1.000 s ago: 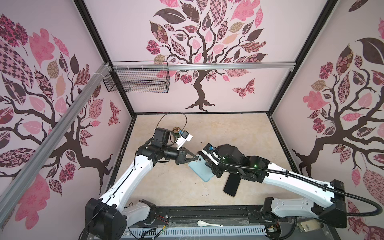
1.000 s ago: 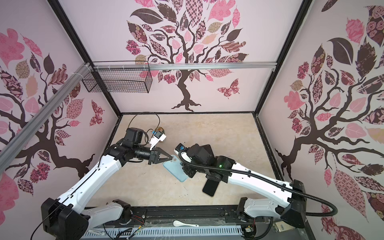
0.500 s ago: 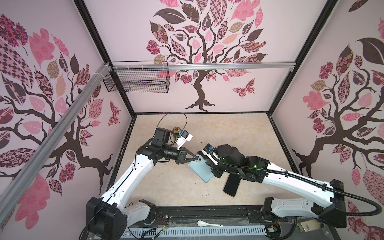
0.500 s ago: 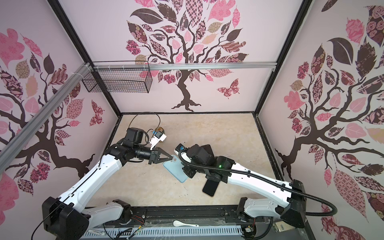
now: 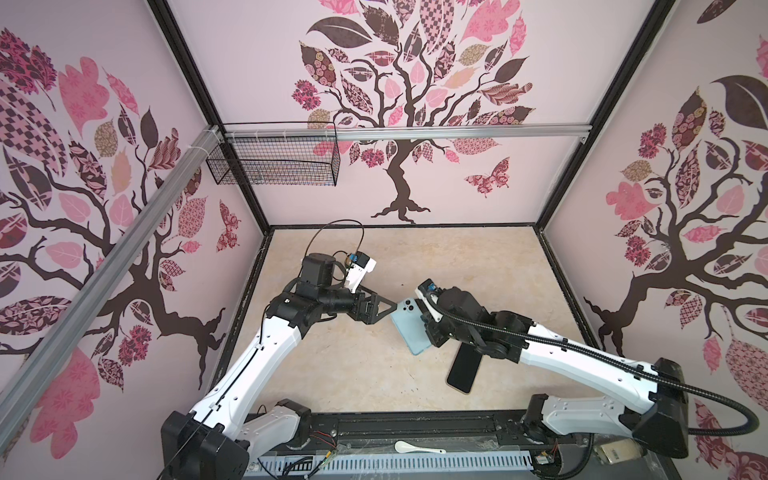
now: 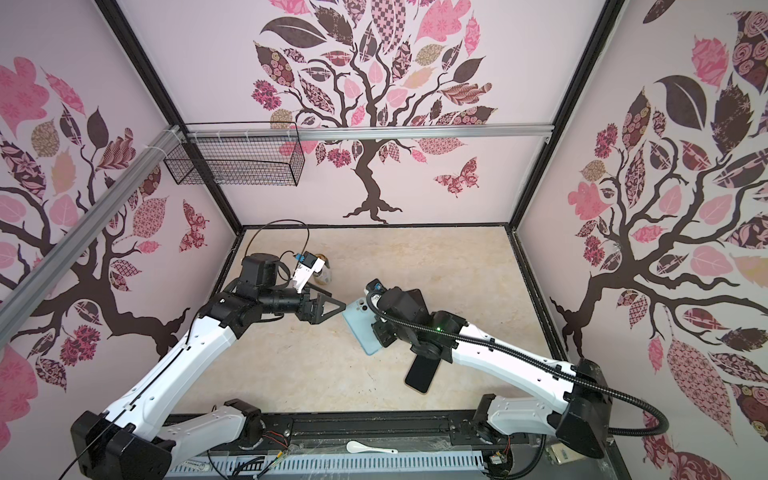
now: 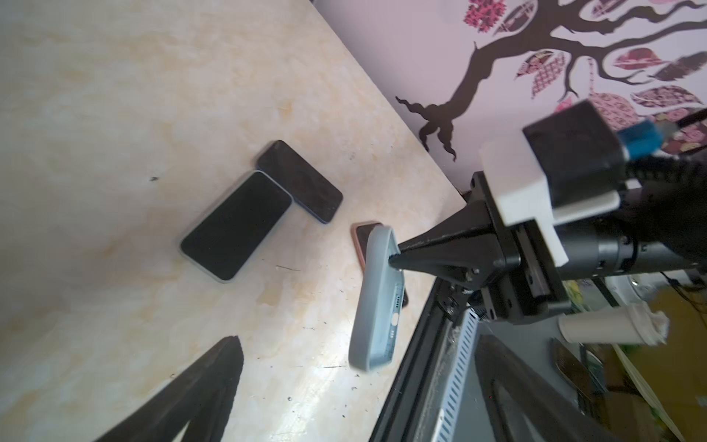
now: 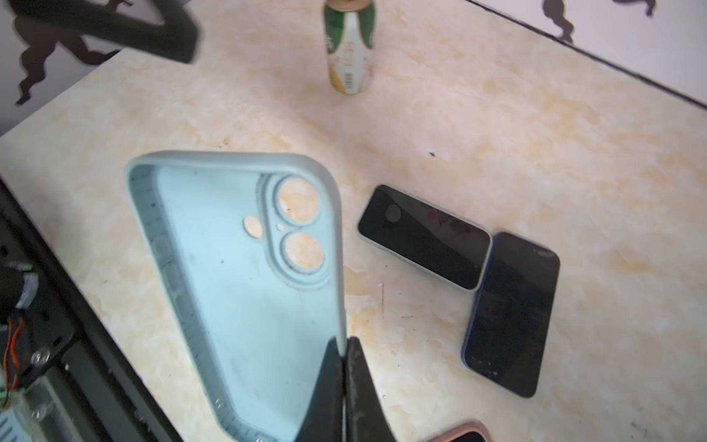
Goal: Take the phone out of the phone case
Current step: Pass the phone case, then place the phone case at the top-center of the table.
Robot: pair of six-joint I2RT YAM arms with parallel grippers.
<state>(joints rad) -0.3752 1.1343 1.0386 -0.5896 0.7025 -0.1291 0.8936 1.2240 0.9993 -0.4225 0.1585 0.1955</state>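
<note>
Phone case (image 8: 237, 291) hangs empty, its rim pinched in my right gripper (image 8: 346, 346); my left gripper (image 5: 384, 311) gapes wide, holding nothing.

Three phones (image 8: 424, 237), one empty case (image 8: 245, 287), one can (image 8: 350, 49)

We see a pale blue phone case (image 8: 245, 291), a black phone (image 5: 463, 370) rimmed in pink, a beige marbled table (image 5: 457, 257), a green, white and orange can (image 8: 349, 49), and pale pink walls (image 5: 457, 205) with brown, pink-leaved patterned trees (image 5: 399, 183).
</note>
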